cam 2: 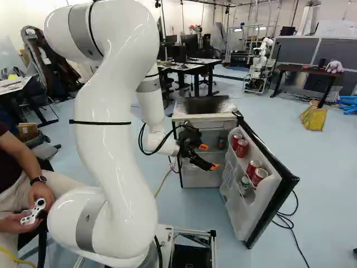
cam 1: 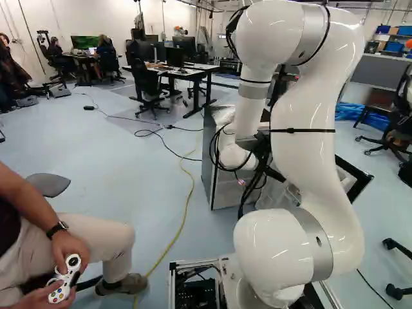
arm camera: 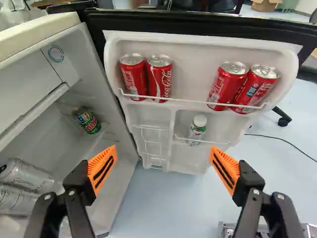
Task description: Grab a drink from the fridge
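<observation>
Step in hand: approach, by judgement; door [arm camera: 190, 69] already swung out to the right, no drink yet taken. Gripper [arm camera: 163, 151]: one, fingers wide apart, nothing between them, facing the door's inner side.

Drinks, door: red cans, four, upright behind the upper rail [arm camera: 190, 101]; far pair [arm camera: 159, 78] towards the hinge, near pair [arm camera: 227, 85] towards the door's free edge. Bottle [arm camera: 196, 131]: one, white cap, lower shelf. Drinks, inside the fridge [cam 2: 208, 116]: green can [arm camera: 86, 120], one; silver cans [arm camera: 25, 176], two, lying down.

Next move, by judgement: choose one drink, line up, advance with the fingers spread to either side of it, close, then lift clear of the rail before drawing back. Caution: each pair stands close, so a finger may nudge the neighbour; the bottle stands alone but low, with the upper shelf above it.

Views compared. Wrist view: finger spacing, the bottle's cap, the silver cans and the gaps between red cans, all plain. Right base view: the door's swing, and the gripper beyond the arm [cam 2: 114, 145], just left of the door shelves; silver cans not made out. Left base view: the fridge's left outer wall, which the others do not show so plainly; gripper and red cans not made out behind the arm.
</observation>
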You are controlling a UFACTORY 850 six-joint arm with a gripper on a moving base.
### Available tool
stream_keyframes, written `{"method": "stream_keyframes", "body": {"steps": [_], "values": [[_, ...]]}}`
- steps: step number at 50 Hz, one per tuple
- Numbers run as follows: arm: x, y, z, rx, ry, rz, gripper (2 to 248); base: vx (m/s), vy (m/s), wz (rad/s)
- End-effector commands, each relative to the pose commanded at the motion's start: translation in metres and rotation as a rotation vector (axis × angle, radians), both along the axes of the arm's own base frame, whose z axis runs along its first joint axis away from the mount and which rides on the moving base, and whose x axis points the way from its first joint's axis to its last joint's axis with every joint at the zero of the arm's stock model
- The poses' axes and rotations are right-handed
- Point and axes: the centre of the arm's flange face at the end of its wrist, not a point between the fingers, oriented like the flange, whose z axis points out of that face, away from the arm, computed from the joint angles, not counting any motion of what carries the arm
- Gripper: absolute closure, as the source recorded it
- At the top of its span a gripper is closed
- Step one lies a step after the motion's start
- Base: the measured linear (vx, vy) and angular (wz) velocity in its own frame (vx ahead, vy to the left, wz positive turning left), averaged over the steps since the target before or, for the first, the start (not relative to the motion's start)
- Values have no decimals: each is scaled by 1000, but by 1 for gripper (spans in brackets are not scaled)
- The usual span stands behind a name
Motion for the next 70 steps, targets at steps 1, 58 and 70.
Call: {"method": "stream_keyframes", "body": {"steps": [1, 58, 70], "values": [[1, -1, 0, -1, -2, -2, 3, 0, 0, 0], [27, -35, 4, -76, -62, -84, 3, 0, 0, 0], [27, -36, 4, -77, -63, -85, 3, 0, 0, 0]]}}
